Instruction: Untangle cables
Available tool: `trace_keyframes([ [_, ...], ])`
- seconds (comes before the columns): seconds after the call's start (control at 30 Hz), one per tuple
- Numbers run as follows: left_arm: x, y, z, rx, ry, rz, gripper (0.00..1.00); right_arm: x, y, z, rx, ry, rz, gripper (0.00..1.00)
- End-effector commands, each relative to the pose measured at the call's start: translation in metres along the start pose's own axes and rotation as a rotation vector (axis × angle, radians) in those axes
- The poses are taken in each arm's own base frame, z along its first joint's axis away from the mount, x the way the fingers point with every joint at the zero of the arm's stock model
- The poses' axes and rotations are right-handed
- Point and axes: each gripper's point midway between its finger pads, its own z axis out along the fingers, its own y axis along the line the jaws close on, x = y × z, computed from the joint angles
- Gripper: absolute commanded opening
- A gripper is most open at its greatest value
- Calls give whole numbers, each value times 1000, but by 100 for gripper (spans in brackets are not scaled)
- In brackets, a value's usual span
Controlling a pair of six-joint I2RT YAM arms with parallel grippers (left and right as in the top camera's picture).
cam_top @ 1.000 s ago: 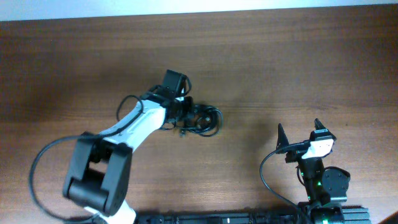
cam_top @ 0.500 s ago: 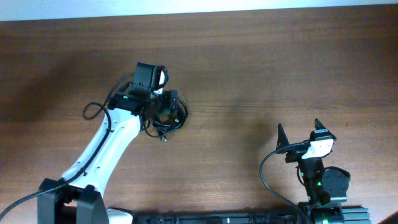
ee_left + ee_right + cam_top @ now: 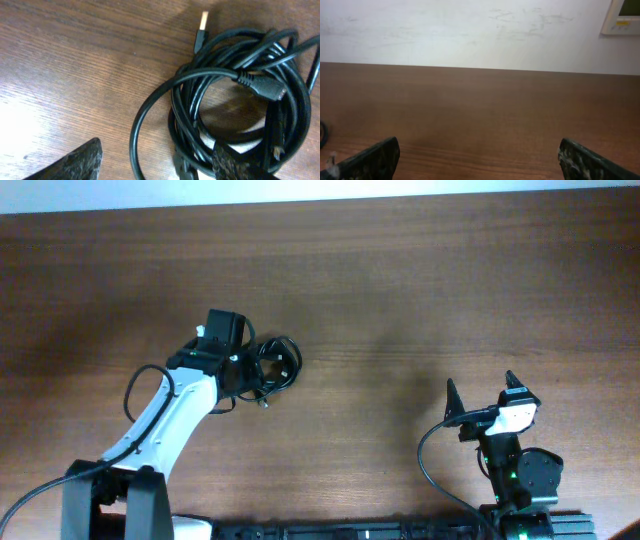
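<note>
The cables (image 3: 278,363) lie as one small knotted black bundle left of the table's middle. In the left wrist view the cables (image 3: 235,100) form a coil of several loops, with a silver-tipped USB plug (image 3: 201,24) sticking out at the top and a black plug (image 3: 265,88) across the coil. My left gripper (image 3: 256,370) is at the bundle's left side and open (image 3: 155,167). One loose loop runs between its fingers, and the right finger (image 3: 234,165) rests in the coil. My right gripper (image 3: 481,397) stands open and empty (image 3: 482,162) near the front right.
The brown wooden table (image 3: 420,290) ends at a white wall (image 3: 470,30) at the far side. A white wall device (image 3: 622,15) shows at the upper right of the right wrist view. The left arm's own thick wire (image 3: 140,385) loops beside its forearm.
My left gripper has gone from shut on the bundle to open. The left arm has swung left, and the bundle has come left with it. The right arm has not moved.
</note>
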Motion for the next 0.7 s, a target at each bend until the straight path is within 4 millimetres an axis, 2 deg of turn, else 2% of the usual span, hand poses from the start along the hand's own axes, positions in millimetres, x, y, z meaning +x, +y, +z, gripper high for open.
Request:
trace_keyframes([
  [0.0, 14, 4, 16, 16, -2, -43, 70, 3, -2, 0, 8, 8, -1, 99],
  [0.13, 14, 3, 27, 42, -46, -53, 71, 3, -2, 0, 8, 8, -1, 99],
  [0.33, 18, 5, 31, 41, -45, -53, 0, 3, -2, 0, 8, 8, -1, 99],
  [0.43, 7, -5, 19, 90, -73, -49, 0, 3, -2, 0, 8, 8, -1, 99],
  [0.5, -4, -24, -10, 202, -131, 51, 0, 3, -2, 0, 8, 8, -1, 99],
  [0.67, -19, -28, -63, 263, -287, 136, 0, 3, -2, 0, 8, 8, -1, 99],
])
